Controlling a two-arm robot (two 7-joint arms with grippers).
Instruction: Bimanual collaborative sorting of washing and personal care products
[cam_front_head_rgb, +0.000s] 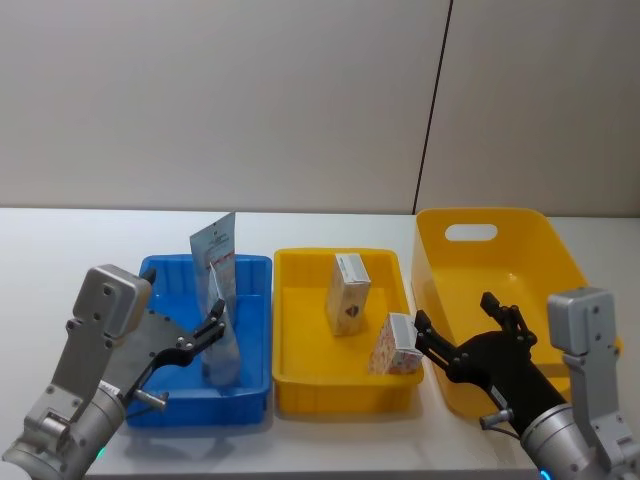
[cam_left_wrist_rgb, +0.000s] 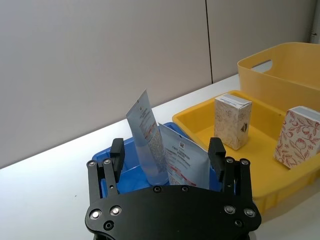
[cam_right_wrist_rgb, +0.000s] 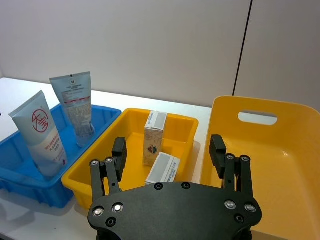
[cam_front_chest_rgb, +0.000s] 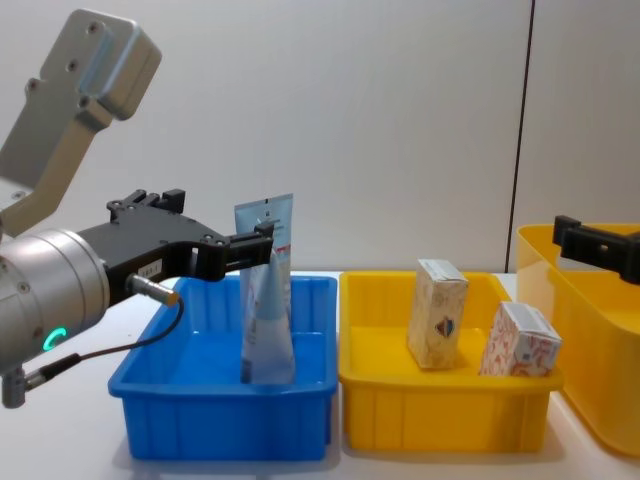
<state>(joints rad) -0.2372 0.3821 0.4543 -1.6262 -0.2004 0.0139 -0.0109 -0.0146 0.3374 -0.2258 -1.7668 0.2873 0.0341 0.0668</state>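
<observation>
On the left, the left gripper (cam_front_head_rgb: 213, 325) hangs over the blue plastic bin (cam_front_head_rgb: 250, 262). Its two fingers are apart and they hold nothing. Close in front of the fingertips stand the two pale blue flat-ended squeeze tubes with red and white print, both inside this bin, cap down and leaning. The taller tube (cam_front_head_rgb: 215, 250) rises above the bin's rim and the lower tube (cam_front_head_rgb: 225, 345) stands beside it. I cannot tell if a finger already touches one of them.

In the middle, the yellow plastic tray (cam_front_head_rgb: 345, 395) holds the tall beige cardboard box with a dark emblem (cam_front_head_rgb: 348, 293), which stands upright. The white cardboard box with a red-orange pattern (cam_front_head_rgb: 395, 345) leans near the tray's right wall.

On the right, the right gripper (cam_front_head_rgb: 452, 312) hovers with fingers apart and empty over the near left part of the large yellow plastic bin with a handle hole (cam_front_head_rgb: 540, 250), just beside the white box.

The sorting is probably finished, and both grippers stay still. If a tube had to be grasped again, the fingers should go around only one tube and close on its flat faces at the middle height. They should come in slowly, because a tube standing on its cap tips easily and can push over its neighbour. The right gripper should keep away from the leaning white box.
</observation>
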